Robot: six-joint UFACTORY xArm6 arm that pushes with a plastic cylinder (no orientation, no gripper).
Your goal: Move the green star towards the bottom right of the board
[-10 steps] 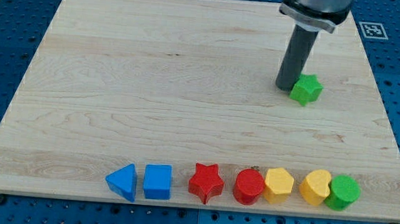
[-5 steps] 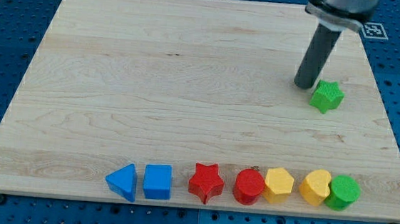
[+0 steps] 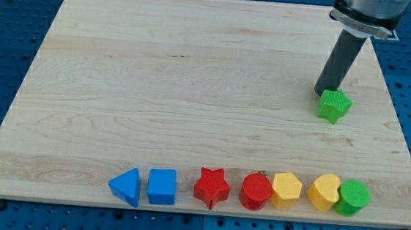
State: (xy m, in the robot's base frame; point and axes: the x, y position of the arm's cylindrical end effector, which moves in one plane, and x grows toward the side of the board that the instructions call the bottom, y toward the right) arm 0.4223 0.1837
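A: Where on the wooden board [image 3: 156, 89]?

B: Small green plastic star [image 3: 334, 106], right side of frame, a little above mid-height.

A: And my tip [image 3: 325, 93]?

B: Plain dark rod, nothing to spread or pinch; touching the star's upper-left edge.

A: Along the bottom edge?

B: Blue triangle [image 3: 126, 187], blue cube [image 3: 161, 186], red star [image 3: 211, 187], red cylinder [image 3: 256, 191], two yellow blocks [image 3: 286, 190] [image 3: 324, 191], green cylinder [image 3: 352, 198].

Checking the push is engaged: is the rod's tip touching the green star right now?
Touching, as far as the camera view shows: my tip sits against the upper-left edge of the green star with no board showing between them.
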